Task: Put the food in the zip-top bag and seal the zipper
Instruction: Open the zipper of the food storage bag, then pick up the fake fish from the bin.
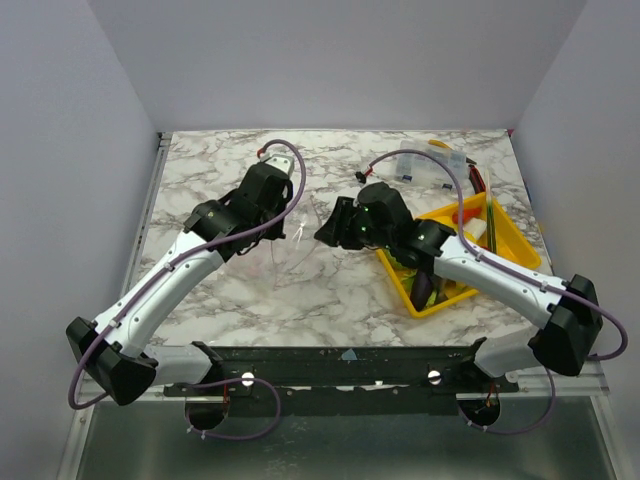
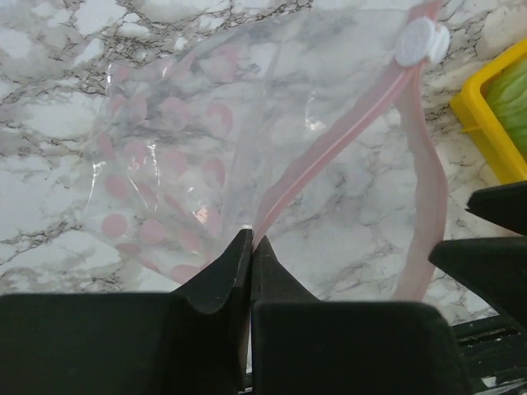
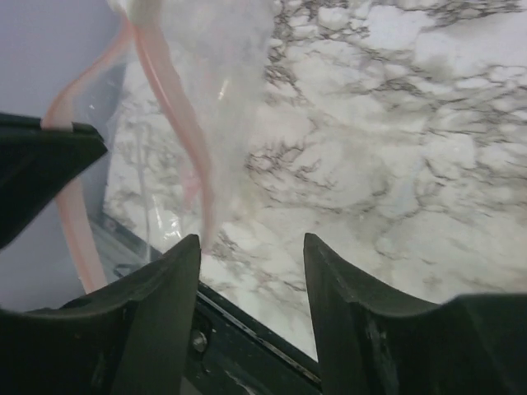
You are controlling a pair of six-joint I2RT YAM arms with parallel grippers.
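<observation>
The clear zip-top bag hangs lifted over the marble between both grippers; pink dots show on it in the left wrist view. Its pink zipper carries a white slider. My left gripper is shut on the zipper strip; in the top view it is at the bag's mouth. My right gripper is open and empty, just right of the bag's pink strip, and faces the left gripper in the top view. The food lies in the yellow tray: a purple eggplant and a green piece.
A rigid clear compartment box stands at the back right behind the tray. The tray's corner is close to the right of the bag. The black mounting rail runs along the near table edge.
</observation>
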